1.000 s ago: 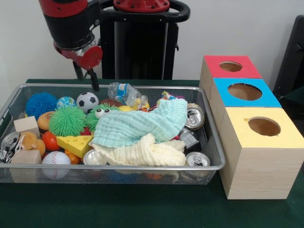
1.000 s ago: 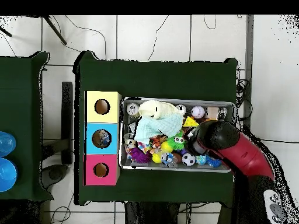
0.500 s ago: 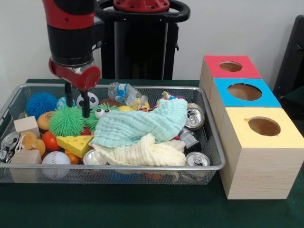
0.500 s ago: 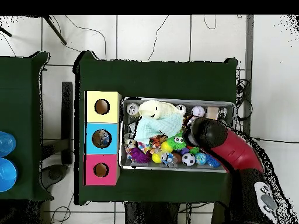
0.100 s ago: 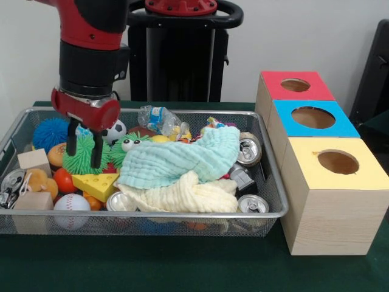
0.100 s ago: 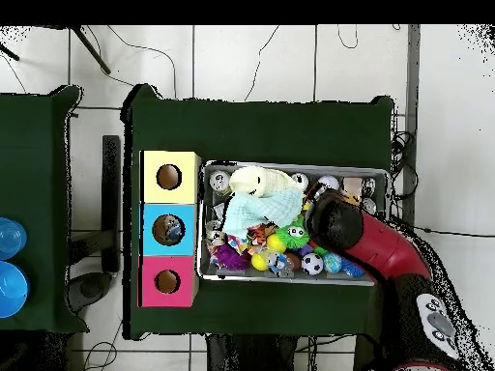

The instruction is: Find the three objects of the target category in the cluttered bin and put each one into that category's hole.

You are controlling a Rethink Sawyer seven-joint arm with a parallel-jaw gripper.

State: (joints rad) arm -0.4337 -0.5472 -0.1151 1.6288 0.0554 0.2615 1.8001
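Now the hand point(image 5: 84, 143), at the frame's left, hangs with its two fingers point(image 5: 96, 150) apart and empty, straddling the green spiky ball point(image 5: 84, 155) directly beneath in the bin point(image 5: 276, 201).

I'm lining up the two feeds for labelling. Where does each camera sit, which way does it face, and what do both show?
Front view: across the table, facing the robot; it sees the wire mesh bin, the red, blue and yellow topped wooden hole boxes, and the red and black arm's claw, open over the green spiky rubber ball.
Overhead view: above the table, looking straight down; the arm enters from bottom right.
Shared: bin, boxes, pale blue cloth, arm.
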